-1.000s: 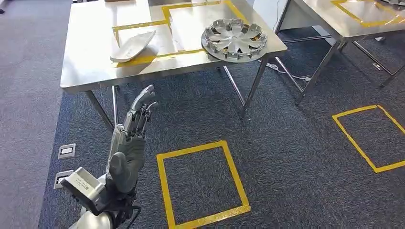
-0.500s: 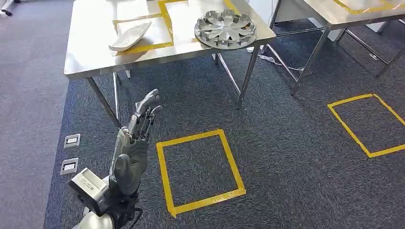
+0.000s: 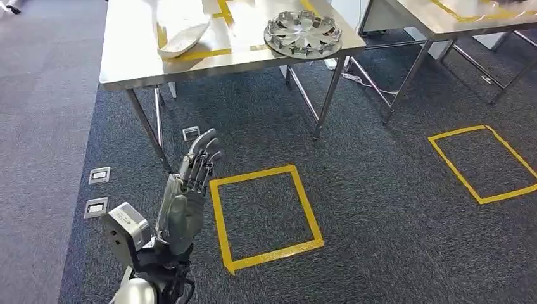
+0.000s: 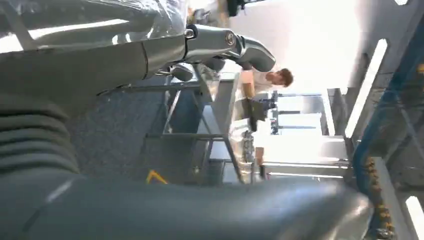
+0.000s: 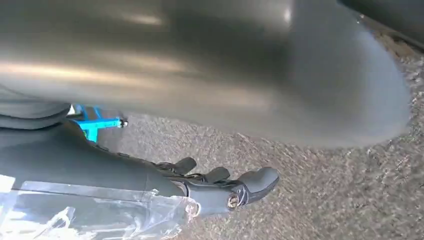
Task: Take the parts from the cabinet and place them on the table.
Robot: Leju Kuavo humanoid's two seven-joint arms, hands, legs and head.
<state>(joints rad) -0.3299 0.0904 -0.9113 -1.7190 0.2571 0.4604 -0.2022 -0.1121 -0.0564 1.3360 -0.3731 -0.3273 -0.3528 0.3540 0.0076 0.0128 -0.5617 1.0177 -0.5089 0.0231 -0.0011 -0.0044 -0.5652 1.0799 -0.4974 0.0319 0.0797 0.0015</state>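
Overall, the whole head view has shifted since the earlier frame, so the camera moved, not the objects. At lower left, the left hand (image 3: 185,202) is raised, its fingers (image 3: 201,155) straight and slightly spread, holding nothing; it sits a little higher than before. At upper left, the worktop (image 3: 126,57) carries a white curved part (image 3: 183,37). At upper centre lies the silver wheel cover (image 3: 303,33), near the worktop's right edge. In the right wrist view, the right hand (image 5: 150,185) hangs over carpet, fingers (image 5: 250,185) loosely extended, empty.
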